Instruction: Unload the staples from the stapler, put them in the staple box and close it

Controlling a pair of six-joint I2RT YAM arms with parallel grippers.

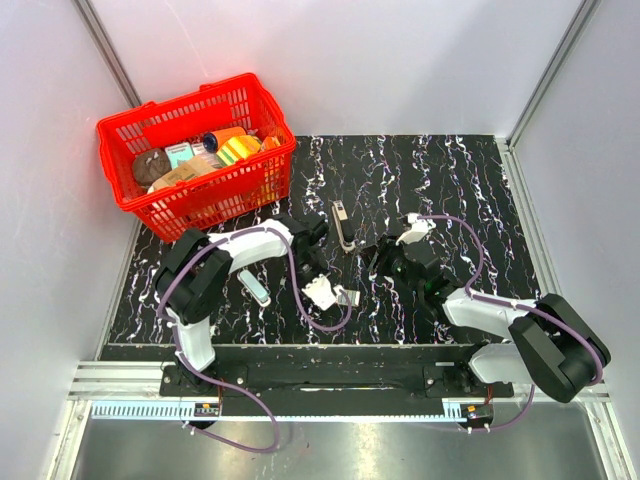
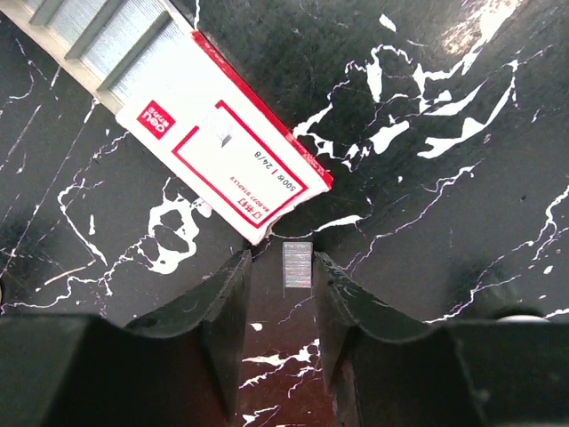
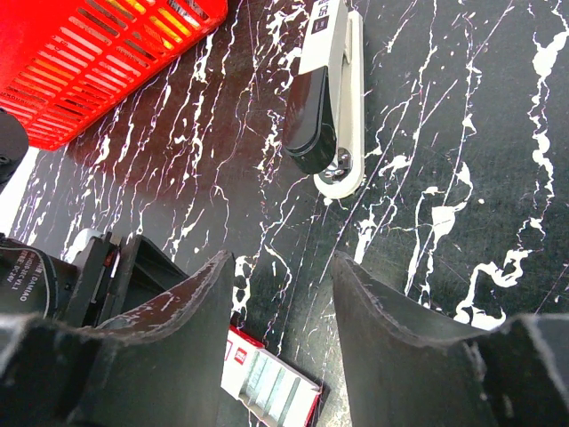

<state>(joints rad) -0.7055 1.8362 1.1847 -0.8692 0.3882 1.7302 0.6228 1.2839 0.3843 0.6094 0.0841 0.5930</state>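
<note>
Staple box [image 2: 222, 151] reads "deli", "24/6"; left end effector [image 2: 280, 264], right end effector [image 3: 284, 261] both apart.

Black tabletop [image 1: 450, 200], streaked all over with white marble veins. Bright red mesh on the basket [image 1: 205, 205] at the back. The staple box [image 2: 222, 160] has a white face, red border and red logo. The stapler [image 3: 313, 107] shows black over pale grey-white. There's a silvery strip of staples [image 2: 297, 265], finely ribbed.
</note>
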